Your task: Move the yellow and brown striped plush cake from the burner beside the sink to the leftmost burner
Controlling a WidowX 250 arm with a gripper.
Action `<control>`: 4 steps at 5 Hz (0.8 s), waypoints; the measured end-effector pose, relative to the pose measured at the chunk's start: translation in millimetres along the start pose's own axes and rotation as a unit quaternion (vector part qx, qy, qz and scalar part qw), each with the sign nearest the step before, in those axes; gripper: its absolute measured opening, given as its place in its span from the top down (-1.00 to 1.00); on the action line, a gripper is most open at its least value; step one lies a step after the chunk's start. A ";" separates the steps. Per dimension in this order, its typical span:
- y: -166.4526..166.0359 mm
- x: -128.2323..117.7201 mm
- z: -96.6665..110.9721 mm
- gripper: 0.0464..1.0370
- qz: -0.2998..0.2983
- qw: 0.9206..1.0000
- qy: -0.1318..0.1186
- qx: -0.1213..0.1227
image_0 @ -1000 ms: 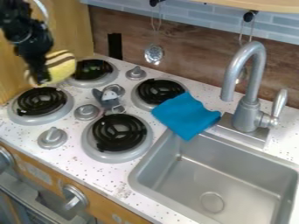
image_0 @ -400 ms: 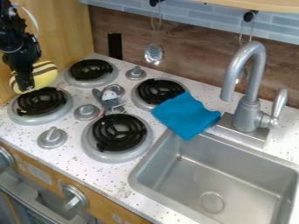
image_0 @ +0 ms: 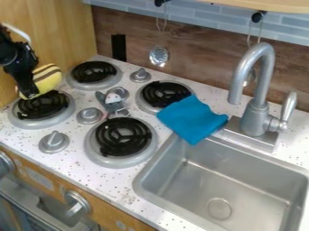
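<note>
A: What's the biggest thing that could go wrong?

B: The wooden side wall. The black arm looks close to it, so a sideways drift could bump it or squash the toy.

A: Which toy?

B: The yellow striped plush, at the upper left, over the back edge of the nearest burner. I can't tell if they touch.

A: Is it secure?

B: The end effector is grasping it by one side. That off-centre grip could let it swing or slip, and its soft fabric could catch on the coils if it drags low.

A: What else is around?

B: On the speckled table, the sink is well apart at the right, with the tall faucet behind it. A blue cloth lies between the sink and the back burner.

A: Anything smaller in the way?

B: A grey plush sits among the burners, and the raised knob beside the nearest burner could snag a low sweep rightward.
</note>
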State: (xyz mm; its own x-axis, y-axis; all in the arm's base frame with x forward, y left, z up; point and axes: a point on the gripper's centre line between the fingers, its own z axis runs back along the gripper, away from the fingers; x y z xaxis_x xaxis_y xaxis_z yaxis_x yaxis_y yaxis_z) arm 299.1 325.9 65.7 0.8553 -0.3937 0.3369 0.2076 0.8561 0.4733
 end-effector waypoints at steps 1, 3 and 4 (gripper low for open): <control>1.1 4.0 1.5 -0.88 -0.001 1.000 -0.011 -0.008; -2.2 -1.3 1.7 -0.94 -0.003 1.000 0.006 -0.020; -1.6 -5.1 7.0 -0.94 -0.007 1.000 0.024 -0.019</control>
State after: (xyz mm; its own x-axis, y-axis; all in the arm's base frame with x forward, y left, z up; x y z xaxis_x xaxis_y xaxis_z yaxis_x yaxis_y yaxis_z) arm 291.1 324.2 68.9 0.8737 -0.3897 0.2912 0.2368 0.8635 0.4453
